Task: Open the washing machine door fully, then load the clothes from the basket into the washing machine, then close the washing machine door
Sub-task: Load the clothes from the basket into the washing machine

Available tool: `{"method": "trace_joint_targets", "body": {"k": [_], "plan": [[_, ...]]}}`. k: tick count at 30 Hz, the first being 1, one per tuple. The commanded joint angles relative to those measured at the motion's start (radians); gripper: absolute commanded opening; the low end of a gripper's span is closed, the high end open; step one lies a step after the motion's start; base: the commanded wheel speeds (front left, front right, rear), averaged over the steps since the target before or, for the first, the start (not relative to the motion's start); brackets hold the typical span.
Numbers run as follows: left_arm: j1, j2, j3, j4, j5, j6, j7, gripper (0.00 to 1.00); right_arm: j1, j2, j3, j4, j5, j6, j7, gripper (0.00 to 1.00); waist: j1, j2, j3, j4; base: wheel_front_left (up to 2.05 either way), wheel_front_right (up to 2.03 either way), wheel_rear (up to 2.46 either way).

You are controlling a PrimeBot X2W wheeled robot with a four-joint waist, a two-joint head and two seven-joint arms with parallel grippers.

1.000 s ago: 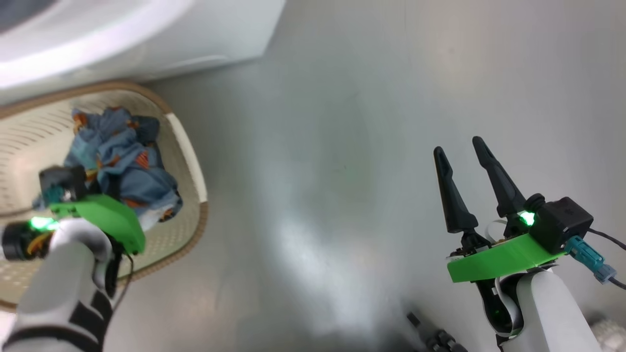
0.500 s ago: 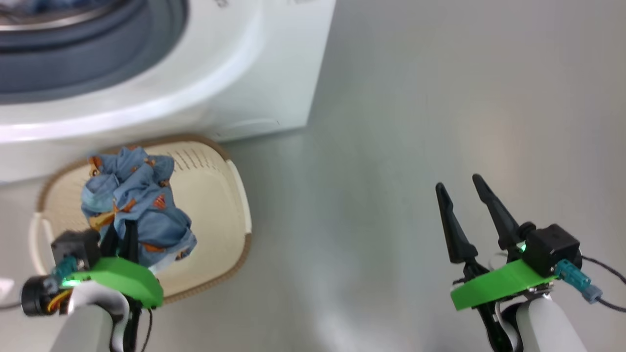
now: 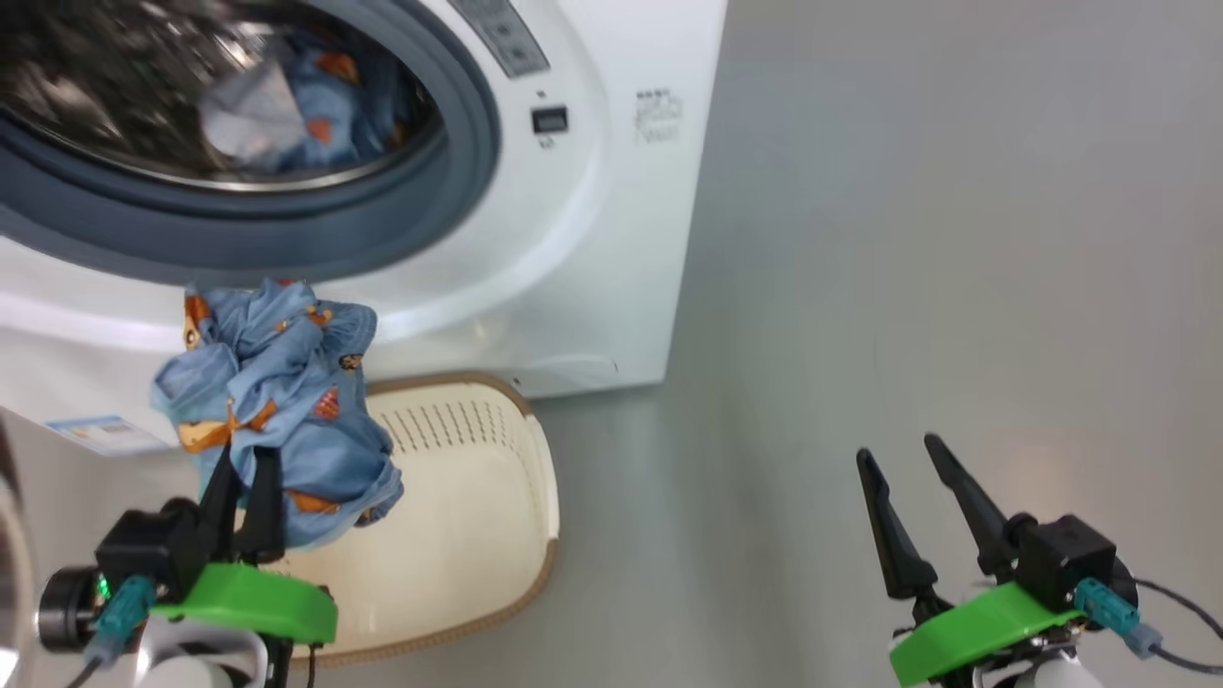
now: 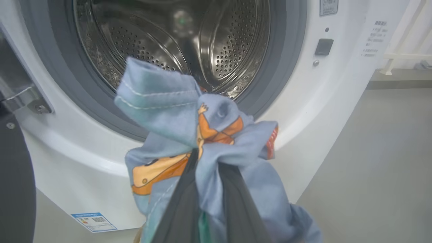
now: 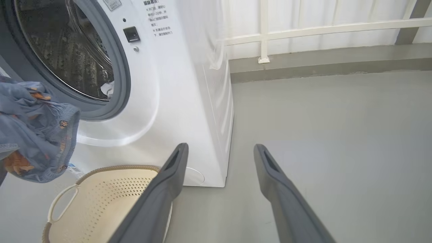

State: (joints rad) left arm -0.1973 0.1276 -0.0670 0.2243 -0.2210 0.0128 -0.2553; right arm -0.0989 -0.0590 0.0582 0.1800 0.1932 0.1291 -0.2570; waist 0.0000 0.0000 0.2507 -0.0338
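Loading nearly done: washing machine door (image 4: 15, 175) open at the left, one garment (image 3: 277, 392) lifted.

The left hand (image 3: 246, 468) pinches the blue orange-print garment before the washing machine (image 3: 611, 239), above the basket (image 3: 478, 497), which looks bare where visible. Other clothes (image 3: 287, 105) lie in the drum. Dropping it in and closing remain. The right hand (image 3: 897, 447) hangs spread over glossy grey floor (image 3: 908, 239).

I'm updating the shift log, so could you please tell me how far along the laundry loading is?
Done: the door stands open and some clothes lie in the drum. In hand: the left gripper holds a blue printed garment before the drum opening; the basket looks empty where visible. The right gripper is open, empty. Left: drop this garment in, close the door.
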Motion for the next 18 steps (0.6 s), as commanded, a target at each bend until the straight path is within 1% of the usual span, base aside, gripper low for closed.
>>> {"method": "trace_joint_targets", "body": {"k": [1,8,18], "plan": [[0.016,0.017,0.046,-0.052,0.017,0.001,-0.006,0.00,0.018,-0.006,0.028,-0.016,0.004,0.002,-0.005,1.00,0.0000,0.0000,-0.087,0.043,0.00,0.00,0.00],[0.100,0.016,0.092,-0.168,0.059,0.007,-0.006,0.00,0.052,-0.008,0.026,-0.016,0.008,0.002,-0.005,1.00,0.0000,0.0000,-0.148,0.049,0.00,0.00,0.00],[0.210,0.020,0.135,-0.241,0.088,0.002,-0.006,0.00,0.081,-0.013,0.018,-0.034,-0.017,0.002,-0.005,1.00,0.0000,0.0000,-0.190,0.047,0.00,0.00,0.00]]}}
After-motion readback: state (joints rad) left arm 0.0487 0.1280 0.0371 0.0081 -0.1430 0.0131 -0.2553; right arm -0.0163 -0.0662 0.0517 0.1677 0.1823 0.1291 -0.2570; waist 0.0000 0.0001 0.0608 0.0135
